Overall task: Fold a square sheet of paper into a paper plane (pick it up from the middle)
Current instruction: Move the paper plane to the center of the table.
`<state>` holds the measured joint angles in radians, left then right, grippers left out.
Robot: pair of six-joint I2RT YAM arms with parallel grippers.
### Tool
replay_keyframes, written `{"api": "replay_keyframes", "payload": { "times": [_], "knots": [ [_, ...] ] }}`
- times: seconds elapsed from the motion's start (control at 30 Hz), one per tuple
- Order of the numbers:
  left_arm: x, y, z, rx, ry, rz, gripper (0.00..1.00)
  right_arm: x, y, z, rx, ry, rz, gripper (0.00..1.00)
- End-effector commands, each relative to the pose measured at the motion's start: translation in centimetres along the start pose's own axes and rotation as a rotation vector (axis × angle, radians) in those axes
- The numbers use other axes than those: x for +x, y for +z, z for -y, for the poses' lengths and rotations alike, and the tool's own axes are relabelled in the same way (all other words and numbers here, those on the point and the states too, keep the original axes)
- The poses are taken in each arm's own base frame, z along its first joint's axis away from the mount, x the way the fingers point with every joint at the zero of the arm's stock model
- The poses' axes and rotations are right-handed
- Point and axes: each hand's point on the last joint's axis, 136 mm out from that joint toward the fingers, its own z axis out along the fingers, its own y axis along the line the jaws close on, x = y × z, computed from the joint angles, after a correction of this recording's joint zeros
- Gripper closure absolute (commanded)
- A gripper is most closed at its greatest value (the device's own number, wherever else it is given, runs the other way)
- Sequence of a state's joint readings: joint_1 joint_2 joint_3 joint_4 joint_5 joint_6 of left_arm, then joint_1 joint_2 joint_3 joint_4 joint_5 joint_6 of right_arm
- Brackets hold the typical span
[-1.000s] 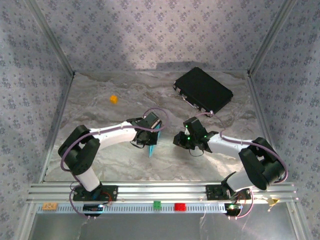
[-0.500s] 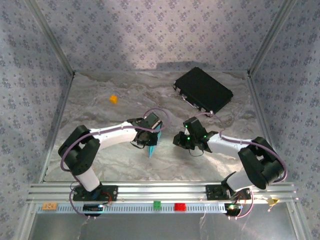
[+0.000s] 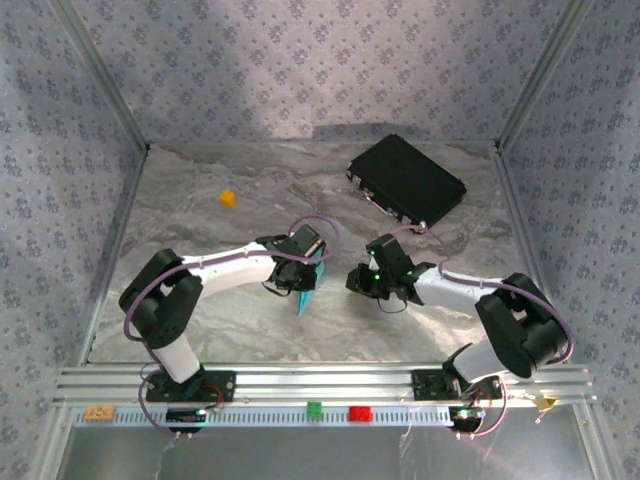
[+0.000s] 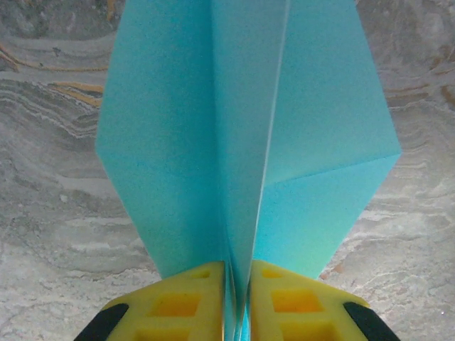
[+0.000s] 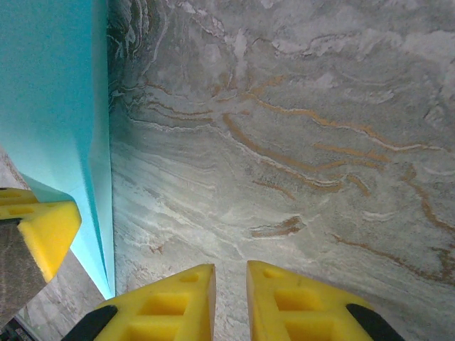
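Left gripper (image 4: 237, 266): closed on the creased spine of the paper plane (image 4: 213, 142). The layers are pinched between the yellow pads (image 4: 192, 291) partway along the spine only, and the rest of the paper is left unsupported above the table (image 5: 320, 177). Just beside it, the right gripper (image 5: 231, 268) is shown with its jaws drawn almost together to a narrow slit, and nothing is held in it.

Risks are judged as follows. The two flanks are seen splayed apart beyond the pads, so the creases may spring open if the pinch is relaxed. A hold this small may allow the plane to slide or swing. If the right gripper is brought across carelessly, the near flank may be dented or the fold pushed askew.

Orientation: in the top view the long axis is laid roughly near to far, slightly slanted. The sharp tip is directed toward the near edge and the arm bases. Whether the tip touches the table cannot be told.

Farther back, well apart from the work, an orange cube (image 3: 228, 198) and a black case (image 3: 407, 178) are noted.
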<state>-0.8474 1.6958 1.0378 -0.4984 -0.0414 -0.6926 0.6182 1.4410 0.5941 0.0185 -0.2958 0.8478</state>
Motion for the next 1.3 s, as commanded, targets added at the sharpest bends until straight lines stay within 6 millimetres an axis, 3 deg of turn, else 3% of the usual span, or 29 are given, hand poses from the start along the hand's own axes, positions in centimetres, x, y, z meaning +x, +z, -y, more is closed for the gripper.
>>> {"api": "replay_keyframes", "payload": {
  "times": [0.0, 1.27],
  "knots": [
    [0.1, 0.1, 0.4, 0.000, 0.013, -0.015, 0.84, -0.3, 0.2, -0.9, -0.016, -0.018, -0.002, 0.80],
    [0.6, 1.3, 0.7, -0.001, 0.024, -0.045, 0.84, -0.3, 0.3, -1.0, -0.020, -0.022, -0.006, 0.79]
  ]
}}
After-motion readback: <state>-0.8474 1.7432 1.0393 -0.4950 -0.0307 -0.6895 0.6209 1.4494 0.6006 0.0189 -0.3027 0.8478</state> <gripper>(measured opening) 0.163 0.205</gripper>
